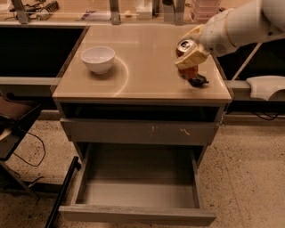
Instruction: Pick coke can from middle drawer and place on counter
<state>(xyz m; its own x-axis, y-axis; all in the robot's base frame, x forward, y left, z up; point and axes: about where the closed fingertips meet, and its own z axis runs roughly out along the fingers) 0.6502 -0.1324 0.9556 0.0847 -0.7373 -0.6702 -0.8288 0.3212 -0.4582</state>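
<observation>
My gripper [190, 50] is over the right side of the counter [147, 58], near its right edge. Its tan fingers [192, 57] are shut on the coke can [189, 70], a red can whose silver top tilts toward the camera. The can's base is at or just above the counter top; I cannot tell whether it touches. The middle drawer [138, 192] is pulled out at the bottom of the cabinet, and its grey floor is bare.
A white bowl [98, 58] stands on the counter's left part. A closed grey drawer front [142, 132] with pale scratch marks sits above the open drawer. A cluttered ledge [111, 11] with metal posts runs behind. A small black piece [198, 81] lies by the can.
</observation>
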